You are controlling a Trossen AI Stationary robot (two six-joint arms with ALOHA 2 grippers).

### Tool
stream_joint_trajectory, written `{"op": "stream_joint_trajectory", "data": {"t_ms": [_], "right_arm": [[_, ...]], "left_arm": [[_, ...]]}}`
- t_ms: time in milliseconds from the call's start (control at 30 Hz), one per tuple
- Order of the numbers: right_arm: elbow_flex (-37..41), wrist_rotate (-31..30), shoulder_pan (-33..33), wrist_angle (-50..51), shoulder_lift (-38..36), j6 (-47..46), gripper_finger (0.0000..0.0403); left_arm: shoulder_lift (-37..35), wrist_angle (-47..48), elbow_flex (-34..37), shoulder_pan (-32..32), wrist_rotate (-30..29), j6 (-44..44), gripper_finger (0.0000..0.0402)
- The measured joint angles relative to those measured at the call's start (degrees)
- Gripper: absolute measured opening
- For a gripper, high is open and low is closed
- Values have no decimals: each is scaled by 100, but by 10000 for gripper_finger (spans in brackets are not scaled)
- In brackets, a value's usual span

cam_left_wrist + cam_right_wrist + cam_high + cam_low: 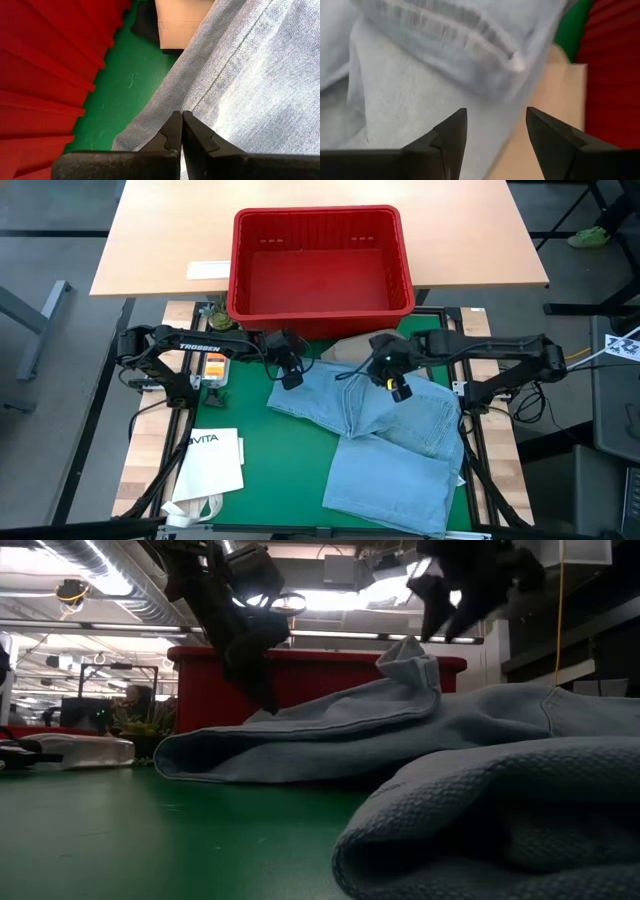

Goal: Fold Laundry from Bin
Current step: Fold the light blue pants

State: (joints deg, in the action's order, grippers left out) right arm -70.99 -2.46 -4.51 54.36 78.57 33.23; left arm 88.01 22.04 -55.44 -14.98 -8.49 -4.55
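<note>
Jeans spread on green mat; red bin at mat's far edge.

Near left corner of the mat [270, 450]: white paper bag [213, 462], flat, printed "VITA". Left gripper [291, 380], fingers pressed together, at the left edge of the jeans [395, 450] with nothing between them. Jeans: pale blue denim, soft, rumpled, stitched seams, one fold standing up; they cover the mat's right half to the near right corner. Tan cloth [350, 347] peeks out under the jeans' far edge, beside the bin. Right gripper [400, 390], fingers apart, above the jeans, holding nothing. Bin [320, 262]: red rigid plastic, rectangular, ribbed sides; inside no laundry shows.
</note>
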Motion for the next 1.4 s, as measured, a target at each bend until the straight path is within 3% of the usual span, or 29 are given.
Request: {"op": "stream_joint_trajectory", "data": {"t_ms": [133, 300, 467, 833, 1067, 1400], "right_arm": [[-480, 0, 0, -39, -2, 0, 205], [-583, 52, 0, -1317, 20, 2, 205], [-583, 490, 4, -2102, 381, 9, 205], [-574, 566, 4, -2166, 1656, 7, 205], [-574, 574, 4, -1272, 1786, 7, 205], [-577, 612, 256, 998, 1764, -161, 205]], "left_arm": [[0, -9, 0, 0, 2, -1, 0], [0, -20, 0, 0, 4, -1, 0], [0, -24, 0, 0, 9, -1, 0], [0, -68, 0, 0, 22, 6, 0], [0, -74, 0, 0, 22, 12, 0], [0, -83, 0, 0, 28, 15, 0]]}}
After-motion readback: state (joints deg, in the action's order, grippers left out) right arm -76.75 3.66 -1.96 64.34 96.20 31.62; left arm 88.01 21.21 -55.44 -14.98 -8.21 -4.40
